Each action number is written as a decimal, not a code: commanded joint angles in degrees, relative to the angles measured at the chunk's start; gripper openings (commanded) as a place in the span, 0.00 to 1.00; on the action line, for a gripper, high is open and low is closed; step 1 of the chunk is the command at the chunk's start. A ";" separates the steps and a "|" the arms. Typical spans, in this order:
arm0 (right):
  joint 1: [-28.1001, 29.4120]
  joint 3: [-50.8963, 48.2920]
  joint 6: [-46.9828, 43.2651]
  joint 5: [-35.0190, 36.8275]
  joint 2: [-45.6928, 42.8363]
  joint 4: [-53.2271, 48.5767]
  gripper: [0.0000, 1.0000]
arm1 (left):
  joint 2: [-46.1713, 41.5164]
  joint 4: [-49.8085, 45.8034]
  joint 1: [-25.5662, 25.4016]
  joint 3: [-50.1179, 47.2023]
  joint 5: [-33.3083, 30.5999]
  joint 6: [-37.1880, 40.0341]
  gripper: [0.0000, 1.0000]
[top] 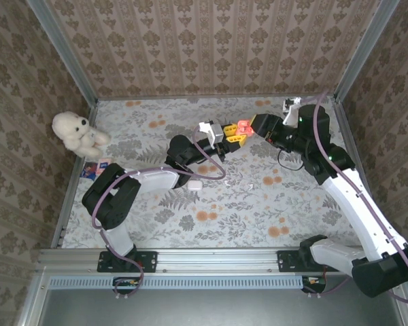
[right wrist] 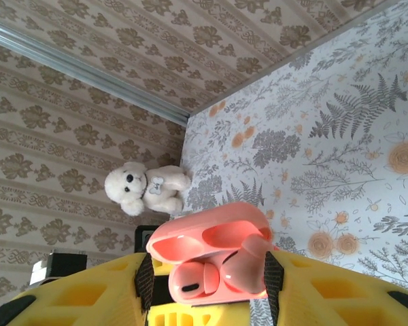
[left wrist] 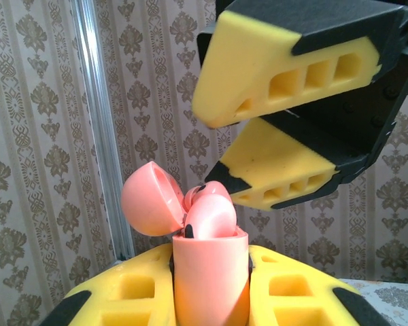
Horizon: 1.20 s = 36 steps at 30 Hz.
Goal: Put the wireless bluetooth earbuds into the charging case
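Observation:
My left gripper is shut on a pink charging case and holds it upright above the middle of the table between its yellow fingers. The lid is swung open. Two pink earbuds sit side by side in the case's wells, their rounded heads standing above the rim. My right gripper hovers open just above and to the right of the case, with nothing between its fingers. In the right wrist view the case and its earbuds lie between the right gripper's spread fingers.
A white case lies on the floral table below the left arm. A white teddy sits at the far left by the wall, with a small blue card beside it. Patterned walls close in three sides.

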 commanded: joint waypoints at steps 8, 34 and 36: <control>0.26 2.66 -0.55 -2.53 1.95 1.00 0.49 | -2.07 2.16 0.54 -0.45 2.05 -1.31 0.00; -2.13 4.77 -6.26 -3.83 3.17 -4.83 0.49 | -2.59 2.19 0.76 -0.69 1.90 -1.77 0.00; -2.09 4.81 -6.26 -3.73 2.84 -4.86 0.49 | -2.47 2.18 0.85 -0.82 1.89 -1.92 0.00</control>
